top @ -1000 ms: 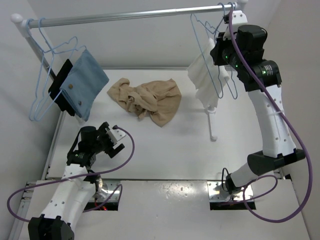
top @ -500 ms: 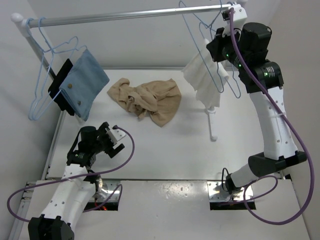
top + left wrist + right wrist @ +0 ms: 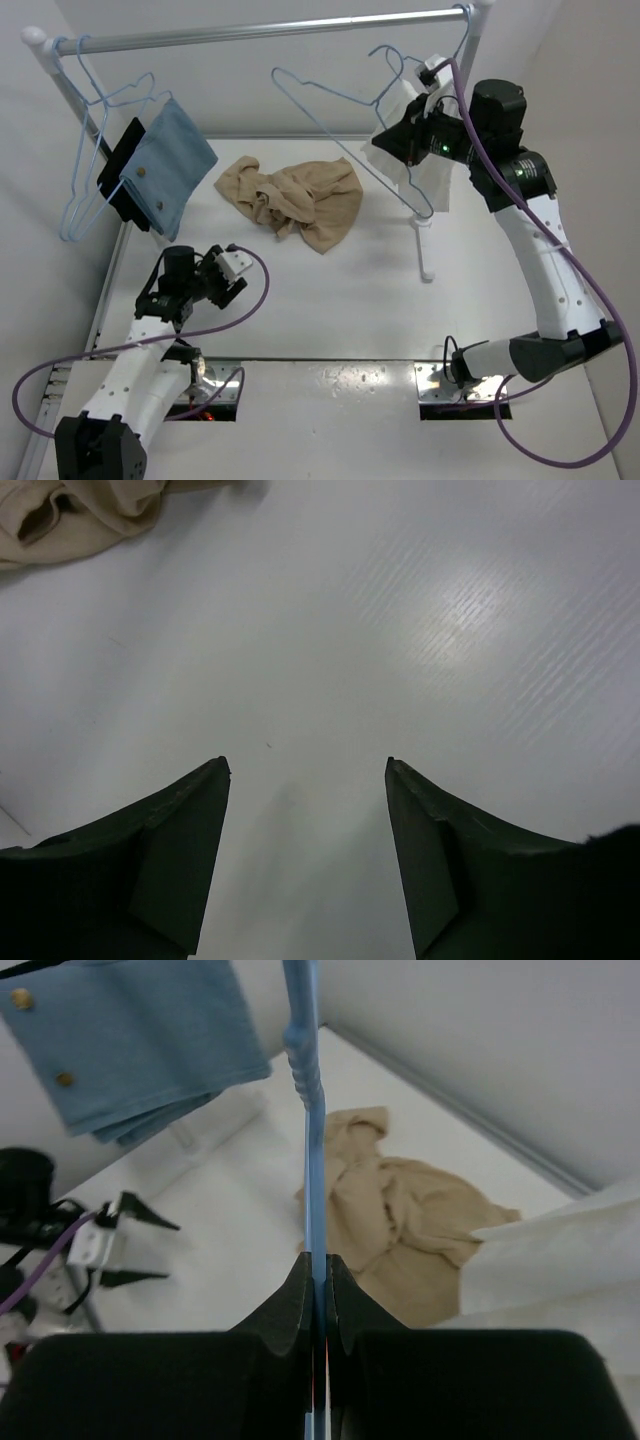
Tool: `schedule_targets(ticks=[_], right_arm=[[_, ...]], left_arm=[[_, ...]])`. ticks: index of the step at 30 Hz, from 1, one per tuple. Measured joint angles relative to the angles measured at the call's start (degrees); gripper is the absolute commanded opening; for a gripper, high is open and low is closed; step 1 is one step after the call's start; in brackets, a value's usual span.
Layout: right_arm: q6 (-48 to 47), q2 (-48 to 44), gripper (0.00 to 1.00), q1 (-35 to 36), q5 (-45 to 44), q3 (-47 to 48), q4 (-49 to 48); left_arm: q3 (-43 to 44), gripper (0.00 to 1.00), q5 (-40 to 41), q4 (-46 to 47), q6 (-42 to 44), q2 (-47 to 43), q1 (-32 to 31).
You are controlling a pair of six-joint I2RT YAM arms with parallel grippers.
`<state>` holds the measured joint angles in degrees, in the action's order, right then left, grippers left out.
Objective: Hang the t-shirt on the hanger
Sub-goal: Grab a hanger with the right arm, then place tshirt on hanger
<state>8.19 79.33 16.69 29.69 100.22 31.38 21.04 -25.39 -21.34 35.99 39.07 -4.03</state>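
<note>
The right gripper [image 3: 318, 1270] clamps the hanger [image 3: 313, 1160], well apart from the t-shirt [image 3: 295, 200].

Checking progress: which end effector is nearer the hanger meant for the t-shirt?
Right. The right end effector is shut on the hanger, up in the air; the left end effector is open, low over the table, far away.

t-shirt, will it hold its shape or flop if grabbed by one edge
Likely floppy: the t-shirt lies crumpled in soft folds. Probably light, since it looks like thin cloth. It would likely bunch up rather than slide whole if pushed.
</note>
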Motion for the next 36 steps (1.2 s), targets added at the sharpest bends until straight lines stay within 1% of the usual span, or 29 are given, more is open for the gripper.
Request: schedule_targets(ticks=[4,8,9,13,15,18,21,25,30,33,34,35,36], right_arm=[[1.18,0.02,0.0,0.07,6.43,-3.5,-1.46],[1.31,0.02,0.0,0.35,9.27,-6.16,-2.29],[1.29,0.0,0.0,0.39,9.6,-7.21,-2.67],[1.36,-0.28,0.0,0.79,9.11,-12.46,-3.06],[1.64,-0.26,0.0,0.87,7.5,-15.23,-3.1],[2.38,0.02,0.0,1.07,4.76,-17.86,-3.13],[3.15,1.27,0.0,1.07,2.93,-18.32,-4.39],[4.31,4.5,0.0,1.07,0.42,-17.7,-6.23],[5.03,7.5,0.0,1.07,-1.99,-17.59,-6.95],[5.09,8.26,0.0,1.07,-2.51,-17.55,-7.17],[5.09,8.72,0.0,1.07,-2.56,-17.35,-7.32],[5.09,9.33,0.0,1.07,-2.62,-16.98,-7.3],[5.11,10.14,0.0,1.07,-2.62,-16.37,-7.37]], left_arm=[[5.86,0.66,-0.85,-0.07,-1.44,7.19,0.0],[13.42,0.66,-1.29,0.39,-3.26,15.37,0.0],[15.26,0.67,-1.33,0.07,-3.65,17.27,-0.15],[21.42,0.75,-0.79,0.0,-4.55,23.19,-1.81],[24.74,0.77,-0.52,-0.44,-5.18,25.88,-3.52],[31.41,0.77,-0.04,-0.55,-5.97,30.82,-6.71],[37.29,0.78,0.98,0.37,-6.25,36.24,-10.16],[40.63,0.7,2.84,2.03,-6.95,43.58,-13.33],[40.89,0.7,5.2,5.07,-9.84,50.01,-12.7],[43.15,0.71,7.69,5.99,-10.88,53.72,-12.37],[44.19,0.69,8.22,6.51,-11.13,55.1,-12.37],[45.11,0.62,8.46,7.23,-11.43,56.46,-12.37],[45.94,0.59,8.5,8.02,-11.91,57.75,-12.37]])
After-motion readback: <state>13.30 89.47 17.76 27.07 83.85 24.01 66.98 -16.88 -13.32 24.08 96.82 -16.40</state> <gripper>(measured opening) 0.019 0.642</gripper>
